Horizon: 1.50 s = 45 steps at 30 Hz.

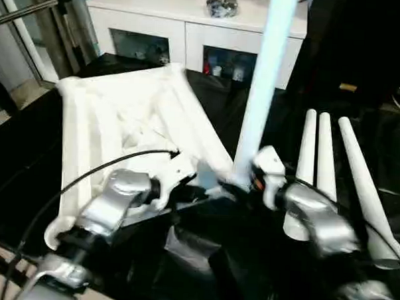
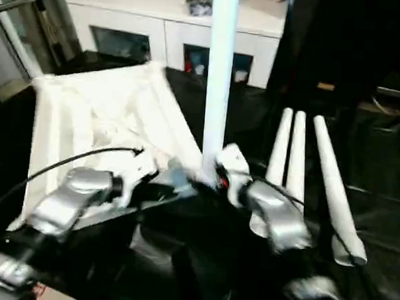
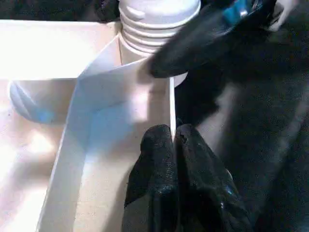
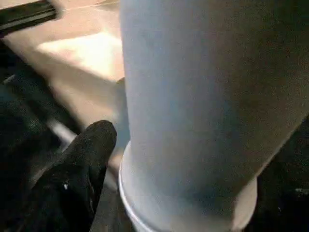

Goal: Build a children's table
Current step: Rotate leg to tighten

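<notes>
The children's table lies upside down on black sheeting as a white ribbed tabletop (image 1: 121, 120). One white leg (image 1: 263, 80) stands upright in its near right corner socket, and its threaded end (image 3: 154, 19) sits in that socket. My left gripper (image 3: 174, 140) is shut on the thin rim wall of the tabletop beside that corner. My right gripper (image 1: 248, 182) is at the foot of the upright leg (image 4: 203, 96). It is open around the leg, with one black finger (image 4: 82, 169) just off the leg's side. Three more legs (image 1: 319, 162) lie side by side to the right.
A white glass-door cabinet (image 1: 192, 17) stands close behind the tabletop with small items on top. Black sheeting (image 1: 202, 256) covers the work surface. A metal rail (image 1: 27, 9) crosses the far left corner.
</notes>
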{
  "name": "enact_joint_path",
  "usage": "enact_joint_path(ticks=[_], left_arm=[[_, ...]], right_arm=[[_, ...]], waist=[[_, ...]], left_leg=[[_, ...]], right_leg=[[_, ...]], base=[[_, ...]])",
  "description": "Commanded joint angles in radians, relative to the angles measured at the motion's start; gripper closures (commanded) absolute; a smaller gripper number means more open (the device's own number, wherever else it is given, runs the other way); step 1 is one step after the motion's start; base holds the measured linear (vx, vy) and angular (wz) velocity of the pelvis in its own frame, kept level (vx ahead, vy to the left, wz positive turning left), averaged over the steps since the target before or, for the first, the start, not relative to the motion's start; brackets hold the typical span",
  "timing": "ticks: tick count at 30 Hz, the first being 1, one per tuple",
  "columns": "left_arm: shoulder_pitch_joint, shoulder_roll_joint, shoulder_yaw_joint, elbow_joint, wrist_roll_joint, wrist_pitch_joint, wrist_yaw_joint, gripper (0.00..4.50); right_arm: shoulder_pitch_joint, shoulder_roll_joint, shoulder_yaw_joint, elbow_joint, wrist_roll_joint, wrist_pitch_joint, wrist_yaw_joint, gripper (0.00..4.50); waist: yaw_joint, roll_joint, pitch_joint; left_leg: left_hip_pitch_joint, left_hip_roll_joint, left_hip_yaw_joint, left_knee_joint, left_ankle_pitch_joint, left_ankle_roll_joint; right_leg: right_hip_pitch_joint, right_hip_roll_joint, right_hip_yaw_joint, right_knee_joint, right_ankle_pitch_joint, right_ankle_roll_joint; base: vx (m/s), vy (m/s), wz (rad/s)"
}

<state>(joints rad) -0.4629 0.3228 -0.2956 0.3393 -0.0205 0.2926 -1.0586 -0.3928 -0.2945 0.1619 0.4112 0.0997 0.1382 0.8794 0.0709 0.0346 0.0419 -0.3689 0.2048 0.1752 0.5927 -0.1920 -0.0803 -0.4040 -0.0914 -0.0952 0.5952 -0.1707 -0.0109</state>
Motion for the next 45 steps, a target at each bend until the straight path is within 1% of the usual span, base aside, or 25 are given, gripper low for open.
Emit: enact_joint_path(ticks=[1,3,4,8,12,17,20,21,22,23,24,25,26,27,28,31,34,35,36,38,39,40,41,43,45], left_arm=[[-0.01,0.0,-0.027,-0.052,-0.032,-0.037,-0.055,4.5],[-0.007,0.023,-0.029,-0.048,-0.036,-0.045,-0.086,4.5],[-0.007,0.023,-0.029,-0.048,-0.036,-0.045,-0.086,4.5],[-0.011,0.036,-0.028,-0.043,-0.033,-0.048,-0.104,4.5],[-0.013,0.041,-0.031,-0.043,-0.038,-0.048,-0.112,4.5],[-0.011,0.036,-0.034,-0.046,-0.038,-0.049,-0.11,4.5],[-0.012,0.005,-0.023,-0.037,-0.03,-0.051,-0.061,4.5],[-0.017,-0.007,-0.019,-0.03,-0.025,-0.05,-0.037,4.5],[-0.03,-0.036,-0.012,-0.012,-0.012,-0.038,0.016,4.5],[-0.032,-0.04,-0.011,-0.01,-0.01,-0.036,0.024,4.5],[-0.039,-0.051,-0.008,-0.002,-0.004,-0.028,0.048,4.5],[-0.054,-0.071,-0.006,0.016,0.007,-0.024,0.088,4.5],[-0.06,-0.08,-0.005,0.024,0.012,-0.023,0.104,4.5],[-0.071,-0.096,-0.001,0.039,0.02,-0.023,0.137,4.5],[-0.093,-0.129,0.009,0.064,0.026,-0.016,0.19,4.5],[-0.134,-0.196,0.02,0.11,0.041,-0.012,0.287,4.5],[-0.141,-0.233,0.013,0.116,0.046,-0.012,0.305,4.5],[-0.14,-0.235,0.01,0.115,0.047,-0.013,0.303,4.5],[-0.14,-0.235,0.01,0.115,0.047,-0.013,0.303,4.5],[-0.13,-0.228,0.001,0.105,0.042,-0.015,0.283,4.5],[-0.123,-0.22,-0.002,0.1,0.04,-0.018,0.269,4.5],[-0.116,-0.211,-0.005,0.094,0.038,-0.023,0.255,4.5],[-0.109,-0.202,-0.007,0.088,0.034,-0.03,0.237,4.5],[-0.099,-0.184,-0.011,0.078,0.029,-0.04,0.208,4.5],[-0.086,-0.164,-0.015,0.064,0.021,-0.052,0.172,4.5]], right_arm=[[0.018,-0.021,0.056,-0.068,0.027,0.013,0.103,0.71],[0.041,-0.066,0.069,-0.113,0.035,0.027,0.169,0.71],[0.041,-0.066,0.069,-0.113,0.035,0.027,0.169,0.71],[0.054,-0.083,0.067,-0.148,0.056,0.056,0.204,1.06],[0.057,-0.08,0.072,-0.162,0.066,0.072,0.206,1.42],[0.064,-0.07,0.079,-0.171,0.065,0.093,0.203,1.71],[0.05,-0.025,0.069,-0.111,0.018,0.097,0.098,1.74],[0.037,-0.006,0.063,-0.079,-0.002,0.093,0.041,1.76],[0.006,0.038,0.045,-0.005,-0.035,0.094,-0.076,1.76],[0.002,0.044,0.042,0.004,-0.038,0.094,-0.091,1.77],[-0.009,0.061,0.034,0.032,-0.046,0.097,-0.134,1.77],[-0.029,0.094,0.016,0.074,-0.048,0.105,-0.204,1.78],[-0.037,0.108,0.008,0.09,-0.047,0.107,-0.229,1.78],[-0.048,0.13,-0.006,0.113,-0.043,0.117,-0.269,1.78],[-0.067,0.169,-0.025,0.153,-0.04,0.133,-0.338,1.78],[-0.106,0.25,-0.055,0.235,-0.054,0.158,-0.476,1.78],[-0.123,0.292,-0.054,0.278,-0.062,0.13,-0.504,1.78],[-0.125,0.295,-0.053,0.282,-0.059,0.121,-0.496,1.43],[-0.125,0.295,-0.053,0.282,-0.059,0.121,-0.496,1.22],[-0.124,0.293,-0.057,0.267,-0.051,0.103,-0.476,1.22],[-0.125,0.286,-0.059,0.258,-0.051,0.089,-0.466,0.99],[-0.124,0.276,-0.058,0.248,-0.052,0.073,-0.452,0.99],[-0.124,0.264,-0.058,0.239,-0.051,0.054,-0.43,0.84],[-0.122,0.242,-0.053,0.224,-0.052,0.027,-0.391,0.84],[-0.111,0.213,-0.038,0.193,-0.051,0.002,-0.337,0.84]], waist=[[0.0,-0.001,-0.062],[0.004,-0.001,-0.06],[0.005,-0.001,-0.06],[0.009,0.002,-0.06],[0.012,0.003,-0.062],[0.014,0.001,-0.064],[0.012,0.003,-0.063],[0.01,0.002,-0.061],[0.008,0.0,-0.059],[0.0,0.003,-0.055],[-0.004,0.001,-0.054],[-0.01,-0.002,-0.054],[-0.015,-0.001,-0.054],[-0.017,-0.001,-0.055],[-0.016,-0.003,-0.055],[-0.017,0.001,-0.054],[-0.017,0.0,-0.054],[-0.017,0.0,-0.054],[-0.016,0.0,-0.054],[-0.015,0.003,-0.055],[-0.016,0.003,-0.055],[-0.016,0.002,-0.056],[-0.015,0.003,-0.056],[-0.015,0.002,-0.057],[-0.013,0.003,-0.06]], left_leg=[[0.008,0.027,-0.003,-0.069,-0.17,0.084],[0.008,0.027,-0.002,-0.07,-0.193,0.076],[0.009,0.027,-0.002,-0.07,-0.197,0.074],[0.011,0.027,-0.004,-0.072,-0.211,0.057],[0.01,0.027,-0.005,-0.071,-0.198,0.053],[0.008,0.027,-0.005,-0.069,-0.178,0.056],[0.009,0.026,-0.005,-0.07,-0.184,0.049],[0.009,0.026,-0.005,-0.072,-0.193,0.039],[0.008,0.024,-0.005,-0.073,-0.2,0.035],[0.009,0.022,-0.006,-0.077,-0.232,0.019],[0.008,0.02,-0.007,-0.077,-0.249,0.011],[0.011,0.019,-0.009,-0.077,-0.264,0.002],[0.012,0.019,-0.009,-0.076,-0.265,0.003],[0.012,0.019,-0.009,-0.076,-0.265,0.002],[0.013,0.019,-0.008,-0.076,-0.264,0.005],[0.016,0.018,-0.009,-0.076,-0.266,0.002],[0.016,0.017,-0.01,-0.078,-0.281,-0.002],[0.015,0.018,-0.01,-0.079,-0.286,0.0],[0.014,0.018,-0.01,-0.079,-0.286,0.004],[0.014,0.018,-0.01,-0.08,-0.282,0.008],[0.013,0.019,-0.01,-0.08,-0.281,0.009],[0.012,0.018,-0.009,-0.079,-0.277,0.011],[0.011,0.018,-0.009,-0.079,-0.275,0.014],[0.009,0.019,-0.009,-0.078,-0.264,0.02],[0.008,0.021,-0.009,-0.077,-0.238,0.03]], right_leg=[[0.06,-0.052,0.049,-0.057,-0.127,-0.244],[0.059,-0.052,0.05,-0.062,-0.172,-0.229],[0.058,-0.053,0.051,-0.062,-0.18,-0.227],[0.056,-0.054,0.05,-0.066,-0.218,-0.22],[0.056,-0.053,0.05,-0.064,-0.202,-0.221],[0.058,-0.052,0.05,-0.059,-0.163,-0.229],[0.056,-0.053,0.049,-0.061,-0.173,-0.229],[0.055,-0.053,0.049,-0.062,-0.196,-0.224],[0.056,-0.052,0.048,-0.065,-0.213,-0.219],[0.053,-0.054,0.047,-0.071,-0.278,-0.206],[0.055,-0.054,0.045,-0.076,-0.319,-0.193],[0.055,-0.056,0.045,-0.081,-0.366,-0.173],[0.05,-0.056,0.047,-0.082,-0.371,-0.171],[0.051,-0.055,0.046,-0.084,-0.374,-0.165],[0.05,-0.054,0.046,-0.086,-0.375,-0.162],[0.047,-0.054,0.046,-0.088,-0.387,-0.158],[0.046,-0.054,0.044,-0.091,-0.401,-0.144],[0.047,-0.055,0.045,-0.091,-0.395,-0.144],[0.048,-0.055,0.045,-0.09,-0.387,-0.145],[0.048,-0.055,0.046,-0.088,-0.367,-0.149],[0.049,-0.054,0.046,-0.087,-0.353,-0.154],[0.05,-0.053,0.046,-0.086,-0.346,-0.156],[0.05,-0.054,0.047,-0.084,-0.341,-0.16],[0.053,-0.055,0.047,-0.083,-0.321,-0.166],[0.055,-0.054,0.047,-0.076,-0.269,-0.183]], base=[[0.0,0.0,0.0],[0.0,0.0,0.0],[0.0,0.0,0.0],[0.0,0.0,0.0],[0.0,0.0,0.0],[0.0,0.0,0.0],[0.0,0.0,0.0],[0.0,0.0,0.0],[0.0,0.0,0.0],[0.0,0.0,0.0],[0.0,0.0,0.0],[0.0,0.0,0.0],[0.0,0.0,0.0],[0.0,0.0,0.0],[0.0,0.0,0.0],[0.0,0.0,0.0],[0.0,0.0,0.0],[0.0,0.0,0.0],[0.0,0.0,0.0],[0.0,0.0,0.0],[0.0,0.0,0.0],[0.0,0.0,0.0],[0.0,0.0,0.0],[0.0,0.0,0.0],[0.0,0.0,0.0]])
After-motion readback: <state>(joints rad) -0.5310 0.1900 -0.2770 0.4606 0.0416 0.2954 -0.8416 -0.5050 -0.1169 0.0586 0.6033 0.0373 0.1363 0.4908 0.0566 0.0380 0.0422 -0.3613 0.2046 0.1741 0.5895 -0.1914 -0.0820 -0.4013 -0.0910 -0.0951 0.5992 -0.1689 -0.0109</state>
